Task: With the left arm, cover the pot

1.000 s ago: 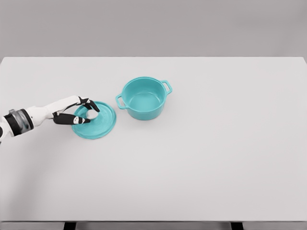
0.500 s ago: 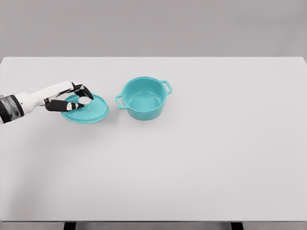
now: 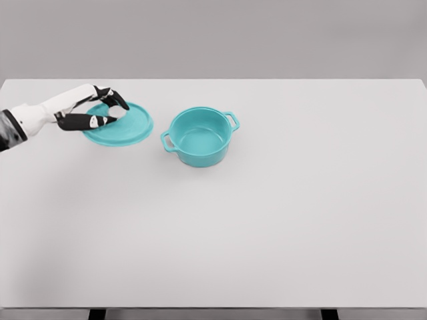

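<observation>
From the head camera, the left arm comes in at the left edge and is cut off there, so only the forearm, a dark wrist band and the left hand (image 3: 90,110) show. The right arm is nowhere in the picture. Along the bottom edge two dark stubs of the frame under the table peek out, too little of them to make out more.

The small white knob at the middle of the round teal lid (image 3: 119,123) is mostly hidden by the black-tipped fingers (image 3: 107,93) that close around it; only a pale spot shows between them. Whether the lid's near rim rests on anything I cannot tell, but the disc sits tilted, and no clear shadow lies beneath it. No writing, label or brand mark is readable on any of the things.

The left hand is curled tight on the lid's knob, thumb underneath pointing right, the other fingers arched over the top. It holds the lid to the left of the round teal pot with two loop handles (image 3: 199,137), clearly apart from it, with a strip of bare surface between.

The pot stands upright and uncovered on the wide white table (image 3: 300,213), a little left of centre, its inside visible down to the bottom.
</observation>
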